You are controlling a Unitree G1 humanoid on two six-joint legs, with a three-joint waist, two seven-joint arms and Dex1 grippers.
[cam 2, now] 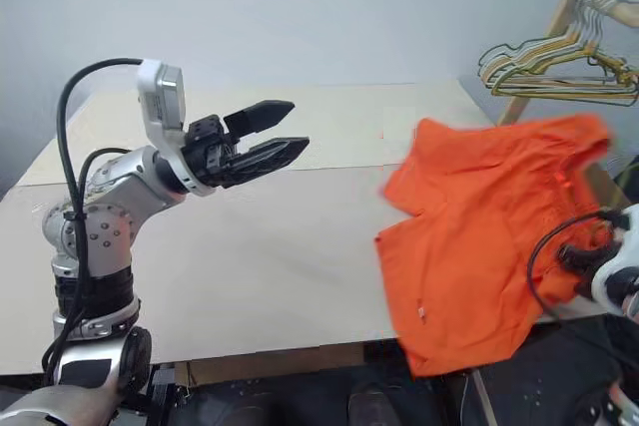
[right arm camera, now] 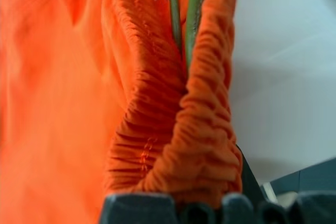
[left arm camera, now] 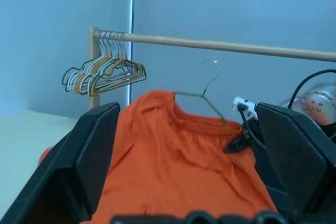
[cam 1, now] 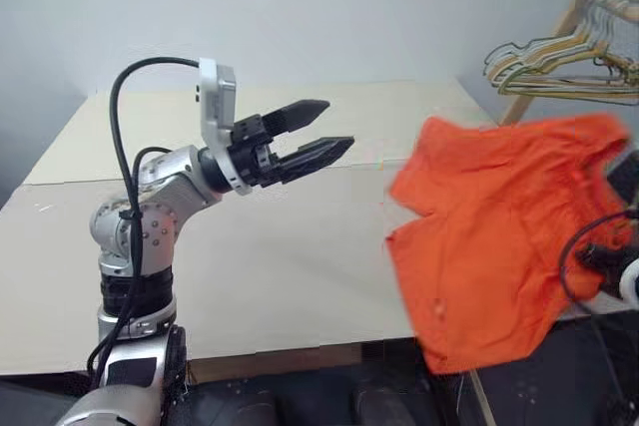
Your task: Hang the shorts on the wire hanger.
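My right gripper (right arm camera: 210,203) clamped on the shorts (cam 1: 499,236) waistband with the wire hanger (left arm camera: 207,90) at frame right, my left gripper (cam 1: 321,130) spread empty mid-left

The left arm (cam 1: 150,207) at the frame's left is silver metal with round screwed joints. A black cable (cam 1: 125,107) loops above it. Its left gripper (cam 1: 318,132) has two black tapered fingers behind a white camera block (cam 1: 218,97).

The left arm is raised with its elbow bent, and the left gripper (cam 1: 324,132) points toward three o'clock with fingers (cam 1: 305,109) spread apart, holding nothing. The right gripper (right arm camera: 184,203) is clamped tight on gathered orange fabric.
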